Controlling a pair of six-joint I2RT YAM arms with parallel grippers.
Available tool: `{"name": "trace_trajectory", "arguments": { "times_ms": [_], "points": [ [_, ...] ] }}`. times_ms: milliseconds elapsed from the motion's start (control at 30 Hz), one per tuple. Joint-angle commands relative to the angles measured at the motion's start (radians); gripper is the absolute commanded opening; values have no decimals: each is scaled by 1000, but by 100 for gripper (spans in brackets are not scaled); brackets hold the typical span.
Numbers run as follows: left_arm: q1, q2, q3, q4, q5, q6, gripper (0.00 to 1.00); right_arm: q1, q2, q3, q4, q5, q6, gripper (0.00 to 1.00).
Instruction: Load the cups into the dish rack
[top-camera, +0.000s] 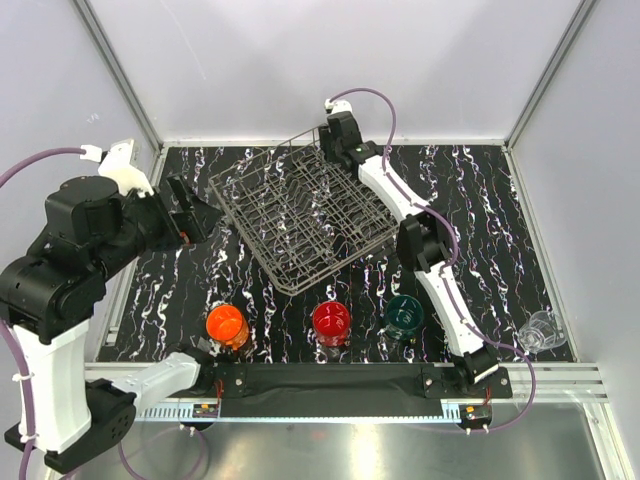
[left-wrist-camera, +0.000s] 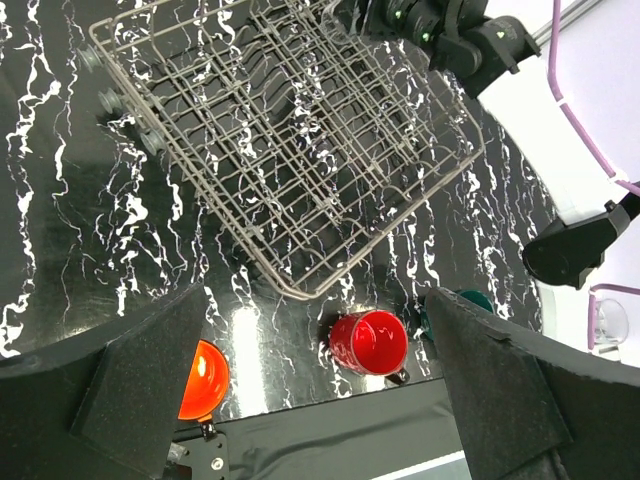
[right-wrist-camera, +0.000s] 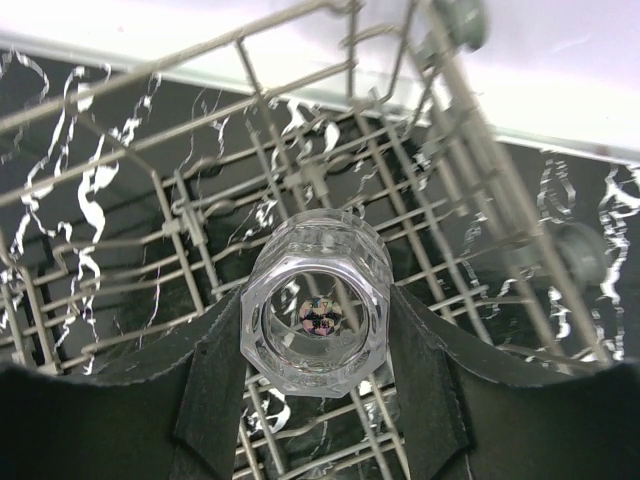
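Black-padded and spread wide, your left claw (top-camera: 188, 213) hangs at the left of the top view beside the dish rack (top-camera: 250, 235), gripping nothing. Below it, at the lower left, the orange cup (top-camera: 226, 325) stands on the tabletop (top-camera: 480, 200), not yet loaded. Move to the middle, and the rack's wire rows show no cup seated in them that you can make out. Under its near corner the red cup (top-camera: 331, 321) waits on the tabletop. Above, at the rack's far corner, your right claw (top-camera: 342, 128) is closed partway around a clear cup (right-wrist-camera: 316, 335). The wrist view shows that cup pinched between the pads, over the tines; whether it touches the wire you cannot tell. Further right the teal cup (top-camera: 405, 315) sits near the right arm, and at the lower right a second clear cup (top-camera: 540, 330) lies by the tabletop's edge. By my reckoning you are on the first placement, with four cups left after it.
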Motion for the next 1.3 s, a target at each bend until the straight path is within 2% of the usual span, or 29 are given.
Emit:
{"name": "trace_trajectory", "arguments": {
  "times_ms": [0, 133, 233, 633, 833, 900, 1067, 1200, 1267],
  "points": [
    [5, -19, 13, -164, -26, 25, 99, 9, 6, 33, 40, 54, -35, 0],
    [5, -27, -21, -138, -6, 18, 99, 9, 7, 2, 27, 61, -47, 0],
    [5, -14, -12, -131, -9, 34, 99, 7, 7, -10, 32, 72, -50, 4],
    [5, 24, -6, -111, -3, 51, 99, 3, 51, -13, 41, 61, -52, 29],
    [3, 33, -12, -100, 1, 41, 99, -11, 62, -12, 46, 54, -41, 46],
    [5, 33, -12, -98, -1, 38, 99, -20, 65, -12, 46, 47, -38, 49],
    [5, 42, -3, -97, -1, 35, 99, -26, 57, -16, 39, 38, -27, 76],
    [3, 56, 14, -97, -3, 31, 99, -32, 46, -7, 36, 24, -3, 90],
    [3, 62, 11, -97, 1, 26, 99, -37, 46, 2, 33, 5, 16, 93]
  ]
}}
